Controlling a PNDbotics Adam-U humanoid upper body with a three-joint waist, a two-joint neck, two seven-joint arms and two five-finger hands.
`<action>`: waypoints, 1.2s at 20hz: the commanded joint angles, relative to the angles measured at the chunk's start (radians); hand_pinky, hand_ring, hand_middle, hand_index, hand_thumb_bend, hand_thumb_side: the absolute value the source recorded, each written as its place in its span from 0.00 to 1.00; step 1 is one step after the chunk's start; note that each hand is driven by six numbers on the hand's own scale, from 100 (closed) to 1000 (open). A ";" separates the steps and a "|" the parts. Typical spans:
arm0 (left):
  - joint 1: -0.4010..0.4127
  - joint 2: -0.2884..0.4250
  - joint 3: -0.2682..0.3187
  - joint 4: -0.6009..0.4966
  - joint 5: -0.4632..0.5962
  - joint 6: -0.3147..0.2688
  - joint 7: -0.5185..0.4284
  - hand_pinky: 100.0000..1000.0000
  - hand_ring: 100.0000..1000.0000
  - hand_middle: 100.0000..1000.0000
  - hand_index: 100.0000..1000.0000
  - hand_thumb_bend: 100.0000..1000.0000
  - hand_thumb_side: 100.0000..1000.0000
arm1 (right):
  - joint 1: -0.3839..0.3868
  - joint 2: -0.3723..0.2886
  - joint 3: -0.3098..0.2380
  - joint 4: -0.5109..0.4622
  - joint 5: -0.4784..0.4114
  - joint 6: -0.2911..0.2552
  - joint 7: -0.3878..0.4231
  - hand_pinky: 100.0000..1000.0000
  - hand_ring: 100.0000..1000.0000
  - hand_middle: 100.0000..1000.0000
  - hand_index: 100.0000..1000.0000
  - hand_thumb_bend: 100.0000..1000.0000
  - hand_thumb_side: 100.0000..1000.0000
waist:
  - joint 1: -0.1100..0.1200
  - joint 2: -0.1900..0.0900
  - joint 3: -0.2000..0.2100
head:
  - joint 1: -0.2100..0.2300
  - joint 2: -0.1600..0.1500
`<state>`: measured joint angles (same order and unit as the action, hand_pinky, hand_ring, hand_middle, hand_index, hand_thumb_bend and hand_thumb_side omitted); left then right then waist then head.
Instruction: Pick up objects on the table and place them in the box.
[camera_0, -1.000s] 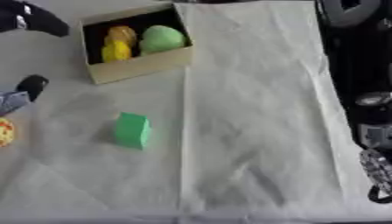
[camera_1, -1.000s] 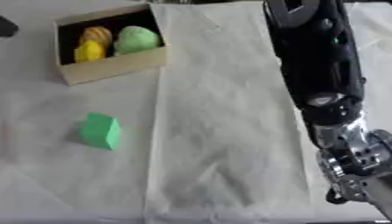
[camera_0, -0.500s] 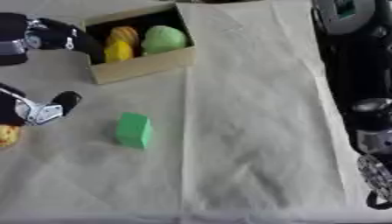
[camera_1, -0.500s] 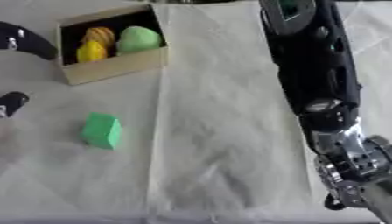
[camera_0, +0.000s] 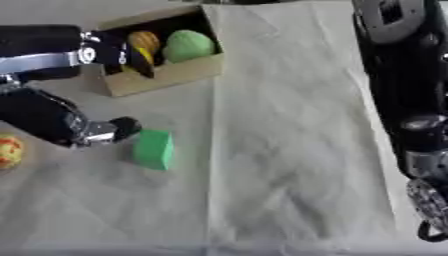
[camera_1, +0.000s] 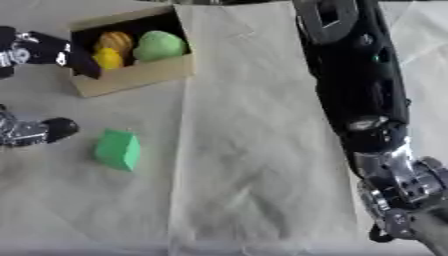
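Stereo head cams, top-down on table (camera_0: 289, 125), near-identical overlap.

Left hand (camera_0: 61, 125) spread wide; right hand (camera_1: 411, 212) held high, idle.

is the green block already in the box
No, the green block lies on the cloth outside the box, just beside the left hand.

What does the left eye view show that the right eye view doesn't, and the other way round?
Only the left eye view shows the orange-and-yellow ball at its left edge, on the table beside the left robot hand. Only the right eye view shows more of the right robot hand, low on the right. Both show the cardboard box holding a green object and yellow items, the green block on the white cloth, and the left robot hand open, spanning box to block.
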<state>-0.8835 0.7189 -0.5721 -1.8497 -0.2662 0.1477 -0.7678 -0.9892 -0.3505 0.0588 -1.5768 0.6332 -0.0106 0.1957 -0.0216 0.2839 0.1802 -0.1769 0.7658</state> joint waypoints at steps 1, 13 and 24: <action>-0.022 -0.015 -0.014 0.025 -0.027 0.003 -0.029 0.95 0.95 0.83 0.88 0.30 0.64 | -0.014 -0.006 -0.005 -0.021 -0.007 -0.002 0.000 0.67 0.79 0.71 0.91 0.00 0.34 | 0.017 -0.037 -0.001 | 0.005 0.004; -0.009 -0.047 -0.032 0.074 -0.046 -0.003 -0.113 0.99 0.98 0.80 0.91 0.23 0.22 | 0.000 0.009 -0.009 -0.027 -0.018 0.001 0.002 0.67 0.78 0.70 0.90 0.00 0.35 | 0.022 -0.035 -0.004 | 0.007 0.004; 0.013 -0.087 -0.035 0.116 -0.088 -0.019 -0.106 0.99 0.98 0.81 0.91 0.24 0.15 | 0.009 0.016 -0.013 -0.029 -0.026 0.002 0.006 0.66 0.77 0.69 0.90 0.00 0.35 | 0.018 -0.031 -0.011 | 0.012 0.004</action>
<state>-0.8602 0.6241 -0.6139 -1.7304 -0.3477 0.1324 -0.8763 -0.9668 -0.3284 0.0556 -1.5837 0.6143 -0.0074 0.2005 -0.0176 0.2839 0.1698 -0.1688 0.7658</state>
